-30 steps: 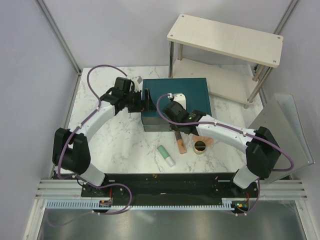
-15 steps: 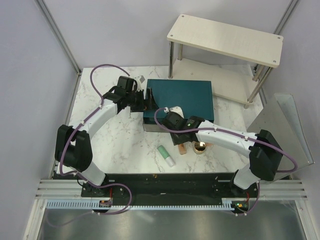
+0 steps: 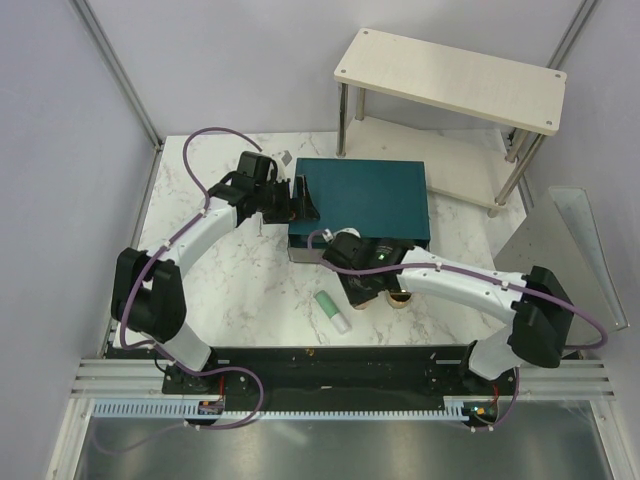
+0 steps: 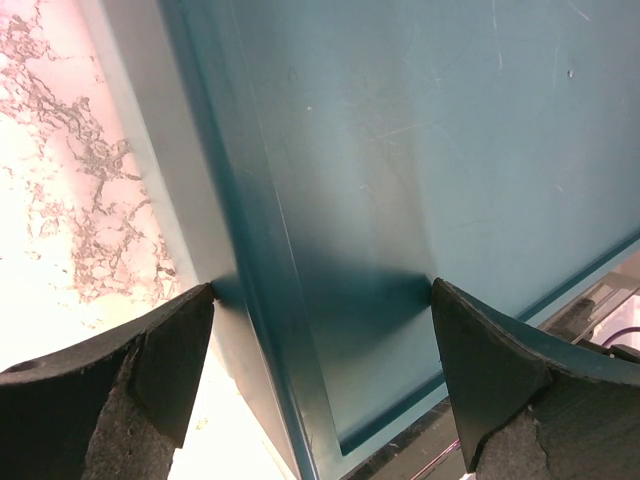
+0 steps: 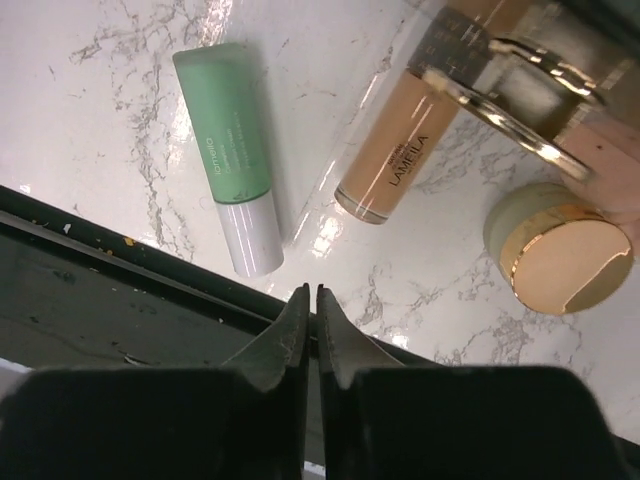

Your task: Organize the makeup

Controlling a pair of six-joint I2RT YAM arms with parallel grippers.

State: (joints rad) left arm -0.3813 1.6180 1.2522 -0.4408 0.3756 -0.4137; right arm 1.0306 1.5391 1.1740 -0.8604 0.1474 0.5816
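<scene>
The mint-green tube point(image 3: 332, 311) with white cap lies on the marble in front of the teal box point(image 3: 360, 200); it also shows in the right wrist view point(image 5: 232, 150). The peach-tan tube point(image 5: 390, 160) lies beside it, dark cap toward the box. The gold-rimmed compact point(image 5: 560, 250) sits to their right, and also shows in the top view point(image 3: 401, 297). A peach-pink patch point(image 5: 622, 165), perhaps a pad, shows at the frame edge. My right gripper point(image 5: 312, 292) is shut and empty, just above the tubes. My left gripper point(image 4: 320, 300) is open, its jaws astride the box's left edge.
A gold drawer handle point(image 5: 510, 100) on the box front is close to my right wrist. A white two-tier shelf point(image 3: 450, 75) stands at the back right. The black base rail point(image 3: 330, 360) runs along the near edge, just beyond the tubes.
My right gripper has moved from over the box front towards the near edge, now above the tubes. My left gripper has stayed on the box's left edge.
</scene>
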